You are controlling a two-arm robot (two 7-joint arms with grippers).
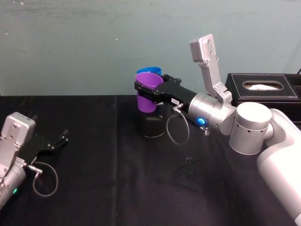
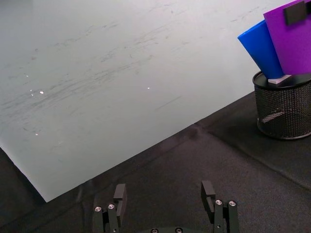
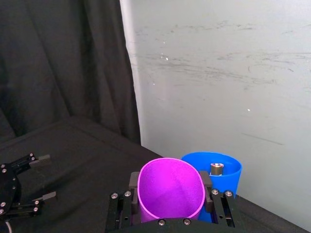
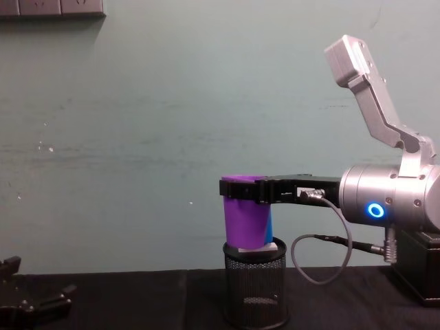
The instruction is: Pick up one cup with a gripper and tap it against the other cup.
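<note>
Gripping the purple cup [image 1: 149, 94] near its rim, the right gripper [image 1: 151, 89] held it above the pen holder [image 4: 256, 292], right against the blue cup [image 3: 221, 173]; a gentle sideways nudge seemed enough, no squeezing harder. Left gripper [image 2: 165, 198] sat open, idle above the table [image 1: 108, 188]

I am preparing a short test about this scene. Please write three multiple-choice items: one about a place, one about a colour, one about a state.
1. Where is the blue cup?
A. Standing on the black mesh holder
B. Lying on the table
C. On the tissue box

2. Which colour is the cup in the right gripper?
A. Green
B. Purple
C. Yellow

3. How is the left gripper?
A. Shut on a cup
B. Shut on a cable
C. Open, holding nothing

Answers:
1 A, its base sits on top of the holder.
2 B, the fingers clamp the purple cup.
3 C, its fingers stand apart over the black cloth.
</note>
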